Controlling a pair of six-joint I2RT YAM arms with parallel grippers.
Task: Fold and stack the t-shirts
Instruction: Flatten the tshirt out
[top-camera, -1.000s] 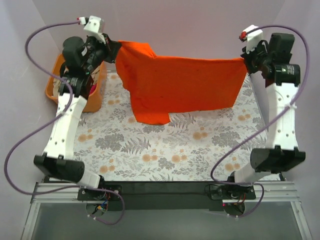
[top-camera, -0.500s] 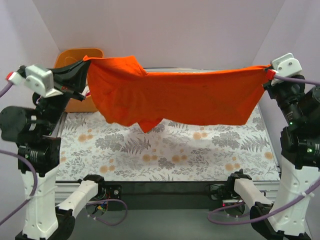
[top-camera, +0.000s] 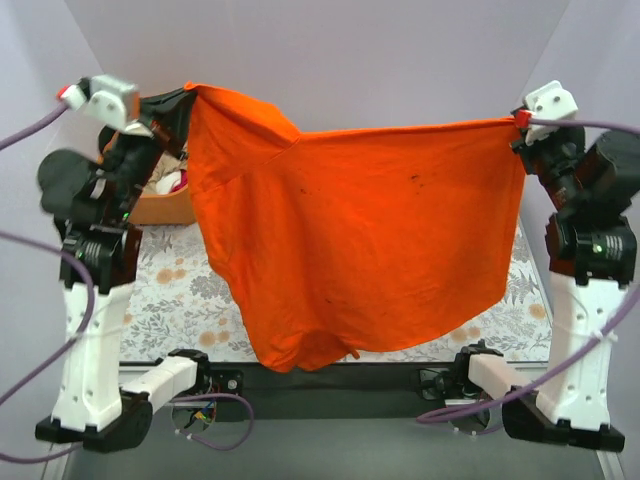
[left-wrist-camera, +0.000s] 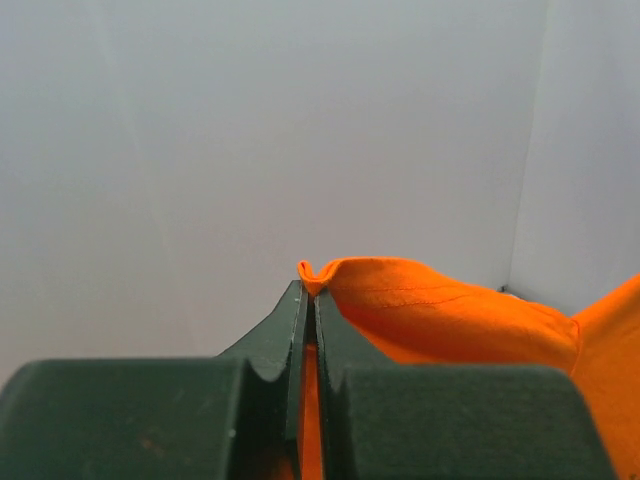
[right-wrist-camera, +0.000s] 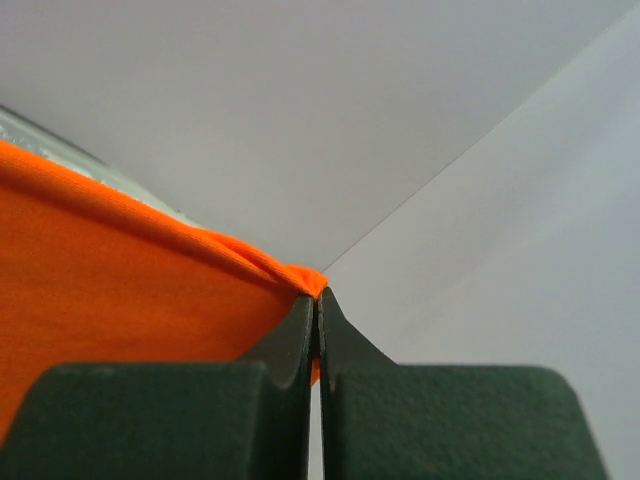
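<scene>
A bright orange-red t-shirt (top-camera: 360, 240) hangs spread in the air between both arms, its lower edge down near the table's front. My left gripper (top-camera: 183, 97) is shut on its top left corner, high at the back left. The pinched cloth shows in the left wrist view (left-wrist-camera: 420, 315) at the left gripper's (left-wrist-camera: 308, 295) tips. My right gripper (top-camera: 520, 122) is shut on the top right corner, high at the right. The right wrist view shows that corner (right-wrist-camera: 150, 290) pinched at the right gripper's (right-wrist-camera: 317, 298) tips.
An orange plastic tub (top-camera: 165, 207) with other cloth (top-camera: 172, 182) in it stands at the back left, behind the left arm. The floral tablecloth (top-camera: 175, 290) shows left and right of the hanging shirt. Pale walls enclose the back and sides.
Both grippers have lifted the shirt higher and nearer the camera. It now hangs full length and covers most of the tablecloth, where before it sagged in a shallow band.
</scene>
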